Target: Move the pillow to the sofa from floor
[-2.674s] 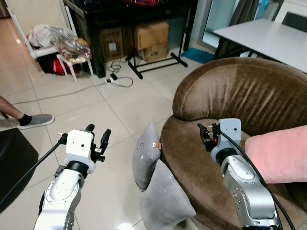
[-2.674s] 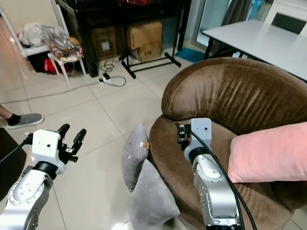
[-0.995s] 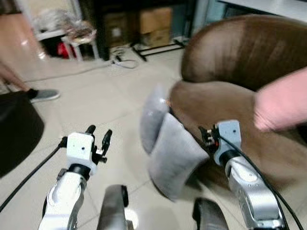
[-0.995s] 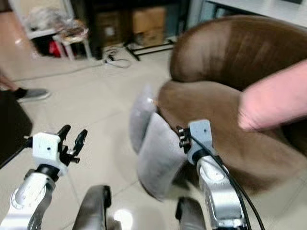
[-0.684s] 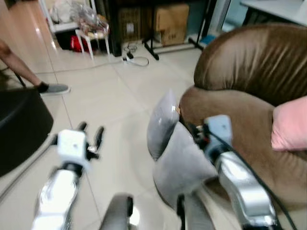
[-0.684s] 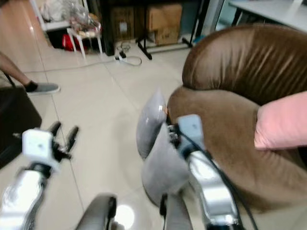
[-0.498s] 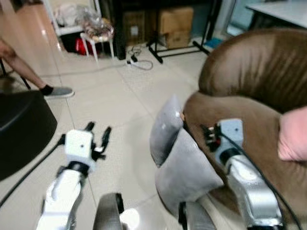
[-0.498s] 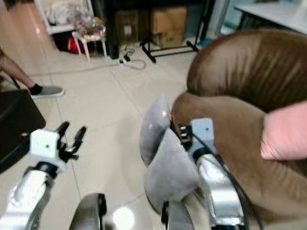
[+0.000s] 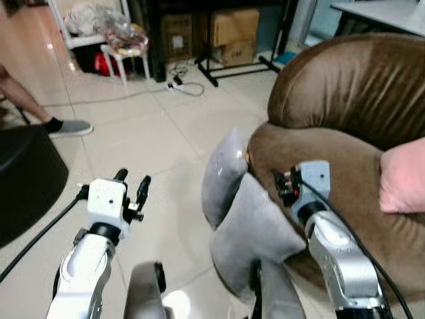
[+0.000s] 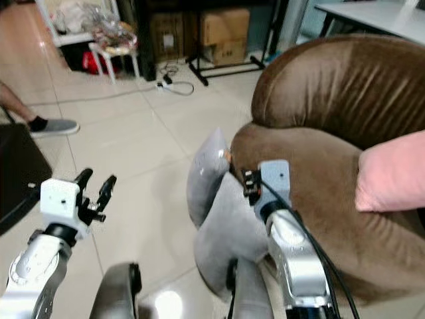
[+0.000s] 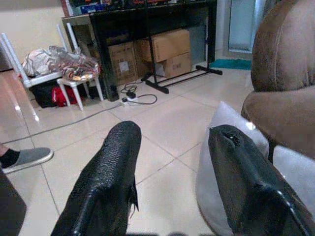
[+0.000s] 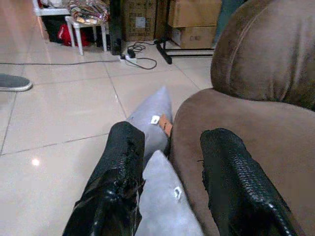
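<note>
A shiny tiled floor (image 9: 166, 139) is spreading out to the far left. Two gray pillows (image 9: 249, 226) are leaning on the brown sofa (image 9: 345, 133). The left claw (image 9: 131, 189) and right claw (image 10: 244, 181) are both hanging apart, empty.

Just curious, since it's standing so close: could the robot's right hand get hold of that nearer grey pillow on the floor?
Probably yes. The right hand hangs open just above the nearer grey pillow, with nothing between them; the pillow leans against the brown sofa.
</note>
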`<state>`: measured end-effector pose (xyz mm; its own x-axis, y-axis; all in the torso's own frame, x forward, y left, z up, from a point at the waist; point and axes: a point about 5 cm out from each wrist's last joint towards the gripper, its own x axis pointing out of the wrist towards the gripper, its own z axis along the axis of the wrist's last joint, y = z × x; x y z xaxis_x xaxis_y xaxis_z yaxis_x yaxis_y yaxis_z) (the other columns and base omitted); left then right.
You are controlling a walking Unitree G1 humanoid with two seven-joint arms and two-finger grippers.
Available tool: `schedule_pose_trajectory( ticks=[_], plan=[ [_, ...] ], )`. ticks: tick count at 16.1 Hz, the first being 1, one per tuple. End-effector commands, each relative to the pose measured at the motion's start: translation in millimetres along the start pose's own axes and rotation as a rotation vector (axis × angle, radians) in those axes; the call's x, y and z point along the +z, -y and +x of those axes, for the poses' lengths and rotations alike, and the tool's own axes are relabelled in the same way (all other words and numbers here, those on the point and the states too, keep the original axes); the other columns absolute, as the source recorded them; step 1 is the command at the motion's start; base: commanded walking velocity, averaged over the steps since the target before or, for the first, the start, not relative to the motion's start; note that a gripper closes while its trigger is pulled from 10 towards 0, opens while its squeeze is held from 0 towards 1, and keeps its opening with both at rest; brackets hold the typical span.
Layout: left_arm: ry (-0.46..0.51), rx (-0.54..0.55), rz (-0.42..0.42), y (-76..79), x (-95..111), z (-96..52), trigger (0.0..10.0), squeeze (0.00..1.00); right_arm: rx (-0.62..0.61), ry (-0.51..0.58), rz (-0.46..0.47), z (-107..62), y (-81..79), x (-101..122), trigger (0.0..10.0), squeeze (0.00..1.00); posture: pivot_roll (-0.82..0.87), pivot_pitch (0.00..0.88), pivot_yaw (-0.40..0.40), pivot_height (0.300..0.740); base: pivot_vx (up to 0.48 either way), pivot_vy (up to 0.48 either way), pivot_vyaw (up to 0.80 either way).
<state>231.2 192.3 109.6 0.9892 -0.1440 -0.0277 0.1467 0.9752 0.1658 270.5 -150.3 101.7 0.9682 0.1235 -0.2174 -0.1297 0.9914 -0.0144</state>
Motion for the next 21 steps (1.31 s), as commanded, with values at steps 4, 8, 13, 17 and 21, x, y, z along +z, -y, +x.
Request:
schedule_pose_trajectory(
  ticks=[4, 8, 13, 17, 21],
  plan=[
    [-0.024, -0.048, 0.007, 1.9, -2.6, 10.8, 10.0, 0.0, 0.011, -0.041, -0.006, 14.4, 3.6, -6.7, 10.0, 0.0, -0.01, 0.0, -0.015, 0.48, 0.0, 0.0, 0.0],
    [-0.049, -0.136, 0.005, 8.3, -7.6, 12.9, 10.0, 0.0, 0.058, -0.038, -0.009, 27.2, -1.1, -3.7, 10.0, 0.0, -0.01, 0.0, -0.021, 0.44, 0.0, 0.0, 0.0],
    [-0.053, -0.333, -0.014, 21.1, -6.1, 12.8, 10.0, 0.0, 0.121, -0.058, 0.064, 49.3, -11.1, -5.4, 10.0, 1.0, -0.01, 0.0, -0.02, 0.43, 0.0, 0.0, 0.0],
    [-0.066, -0.461, -0.029, 25.0, -2.2, 6.9, 10.0, 0.0, 0.048, -0.109, 0.01, 75.6, -7.1, -8.8, 10.0, 1.0, 0.01, 0.0, -0.016, 0.43, 0.0, 0.0, 0.0],
    [-0.095, -0.509, -0.021, 24.5, -0.3, -6.3, 10.0, 0.0, -0.156, -0.275, -0.115, 84.1, 20.1, -29.7, 10.0, 0.0, 0.08, 0.0, -0.019, 0.43, 0.0, 0.0, 0.0]
  ],
)
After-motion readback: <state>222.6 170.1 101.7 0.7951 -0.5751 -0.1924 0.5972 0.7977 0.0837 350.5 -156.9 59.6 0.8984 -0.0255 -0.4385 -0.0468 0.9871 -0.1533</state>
